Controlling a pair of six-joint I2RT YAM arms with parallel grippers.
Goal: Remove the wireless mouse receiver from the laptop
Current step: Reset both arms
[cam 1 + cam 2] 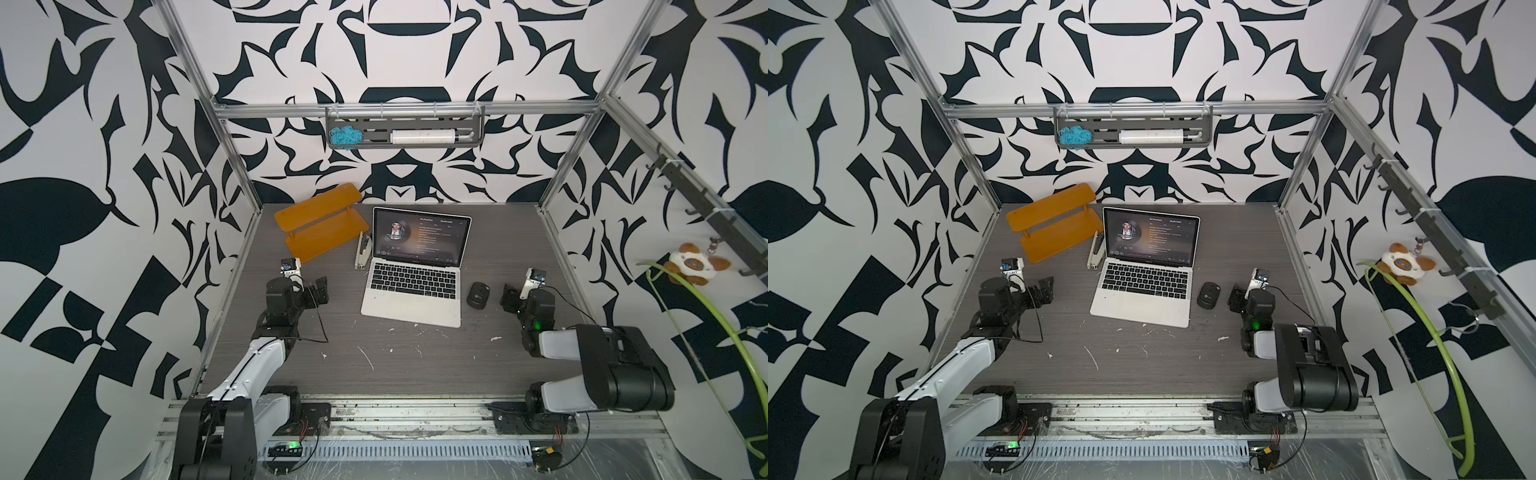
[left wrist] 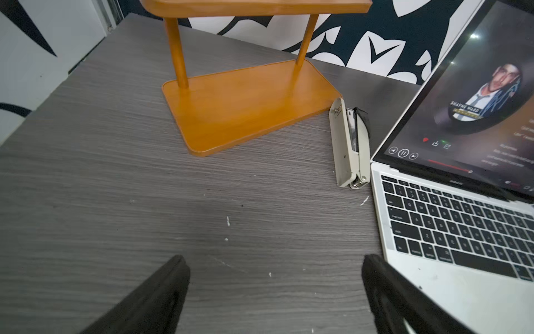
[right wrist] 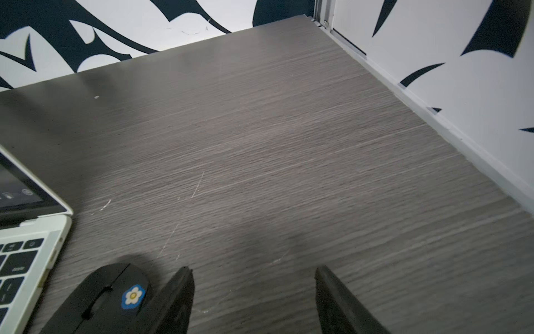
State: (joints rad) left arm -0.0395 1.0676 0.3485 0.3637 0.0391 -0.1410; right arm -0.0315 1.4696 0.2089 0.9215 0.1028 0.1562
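Two grippers sat low in both top views, one at each side of the grey tabletop [image 1: 374, 365]. My left gripper [image 1: 321, 289], left of centre, had its fingers spread wide; in the left wrist view they framed bare wood grain, with nothing between them. My right gripper [image 1: 508, 297], right of centre, stood parted and empty too, its tips over bare table in the right wrist view.

Just left of it in the frame lay the black wireless mouse [image 1: 478, 295], which showed a blue flower sticker in the right wrist view. I could not tell whether it touched the nearest finger.

Left of the mouse, at the centre of the frame, the silver laptop [image 1: 411, 299] sat open and slightly turned, its screen showing a dark music player with a round portrait. I could not make out the receiver on its edges.

Farther up, a beige stapler [image 1: 362, 253] lay just beside the laptop's left hinge, its far end by the base of an orange two-tier stand [image 1: 320, 226] at upper left. Highest up, a grey rack [image 1: 405, 143] on the back rail held blue yarn [image 1: 345, 135] and a white roll [image 1: 422, 136].
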